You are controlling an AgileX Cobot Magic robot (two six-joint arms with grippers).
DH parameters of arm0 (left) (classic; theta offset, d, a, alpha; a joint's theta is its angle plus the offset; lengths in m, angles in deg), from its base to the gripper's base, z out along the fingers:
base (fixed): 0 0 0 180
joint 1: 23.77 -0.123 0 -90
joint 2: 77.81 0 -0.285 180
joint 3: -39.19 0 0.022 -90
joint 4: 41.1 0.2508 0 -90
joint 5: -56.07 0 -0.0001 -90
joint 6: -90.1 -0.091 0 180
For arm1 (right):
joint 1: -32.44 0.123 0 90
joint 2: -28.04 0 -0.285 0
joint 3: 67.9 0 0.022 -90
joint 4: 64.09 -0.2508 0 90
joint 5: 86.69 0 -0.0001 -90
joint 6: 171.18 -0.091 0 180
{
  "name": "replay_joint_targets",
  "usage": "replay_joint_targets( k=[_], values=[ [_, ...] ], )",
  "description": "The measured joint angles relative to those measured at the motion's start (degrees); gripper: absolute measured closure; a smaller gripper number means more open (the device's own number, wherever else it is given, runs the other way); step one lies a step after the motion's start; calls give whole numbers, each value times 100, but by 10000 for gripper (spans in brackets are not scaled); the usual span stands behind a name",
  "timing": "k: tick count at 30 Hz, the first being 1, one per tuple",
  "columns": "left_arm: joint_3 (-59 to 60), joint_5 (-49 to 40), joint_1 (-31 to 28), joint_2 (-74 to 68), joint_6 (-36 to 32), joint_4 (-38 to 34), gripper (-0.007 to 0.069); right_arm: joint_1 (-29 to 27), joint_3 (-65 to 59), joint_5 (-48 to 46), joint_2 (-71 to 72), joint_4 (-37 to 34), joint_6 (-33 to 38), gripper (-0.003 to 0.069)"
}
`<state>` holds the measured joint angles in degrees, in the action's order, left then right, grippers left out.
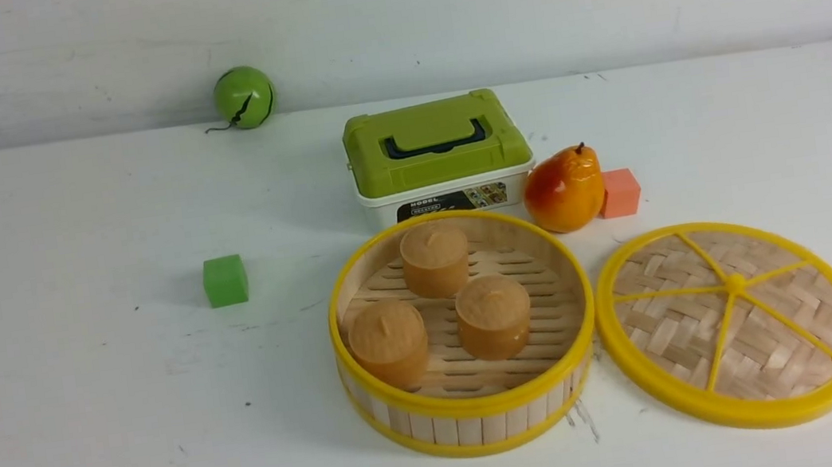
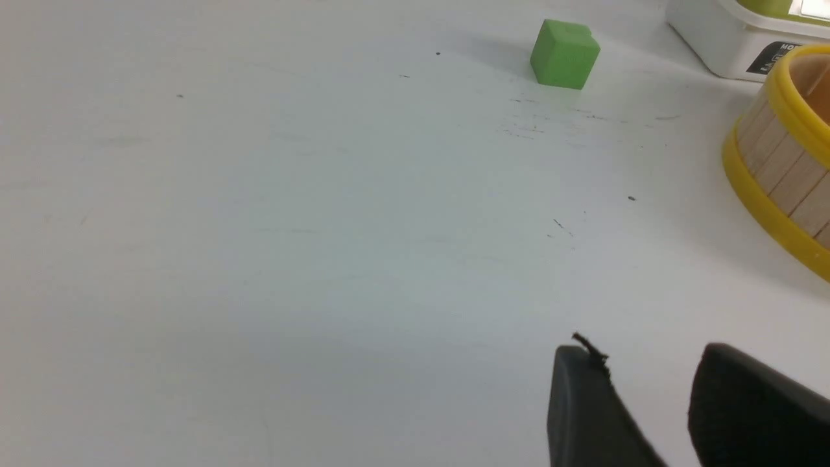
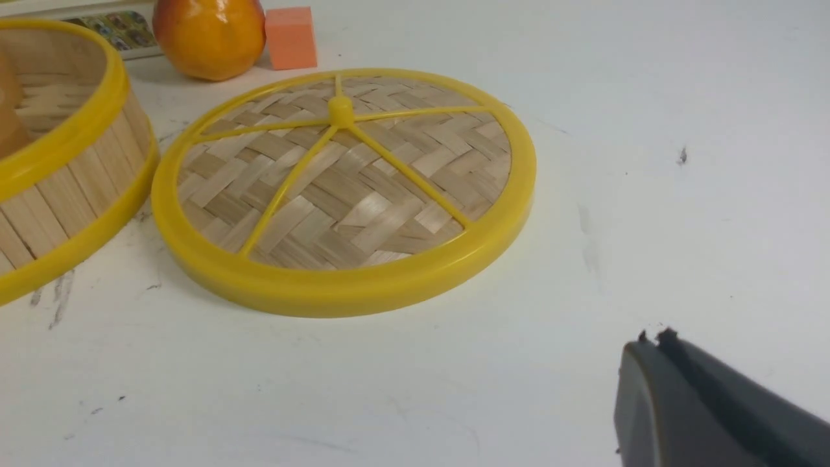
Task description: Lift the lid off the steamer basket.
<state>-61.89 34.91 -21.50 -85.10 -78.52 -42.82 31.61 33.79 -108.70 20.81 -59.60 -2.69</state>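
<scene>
The steamer basket stands open near the table's front middle, with three brown buns inside on its slatted floor. The lid lies flat on the table just right of the basket, spokes up, not touching it; it also shows in the right wrist view. Neither arm shows in the front view. My left gripper is open and empty over bare table, left of the basket's side. My right gripper is shut and empty, off the lid's rim to the near right.
A white box with a green lid stands behind the basket. A pear and an orange cube sit behind the lid. A green cube lies left of the basket. A green ball rests at the back wall.
</scene>
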Motion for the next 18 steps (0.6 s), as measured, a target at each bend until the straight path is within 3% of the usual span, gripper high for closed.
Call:
replay_joint_targets(
  k=[18],
  values=[
    [0, 0, 0, 0, 0, 0, 385, 0, 0, 0, 0, 0, 0, 661]
  ],
)
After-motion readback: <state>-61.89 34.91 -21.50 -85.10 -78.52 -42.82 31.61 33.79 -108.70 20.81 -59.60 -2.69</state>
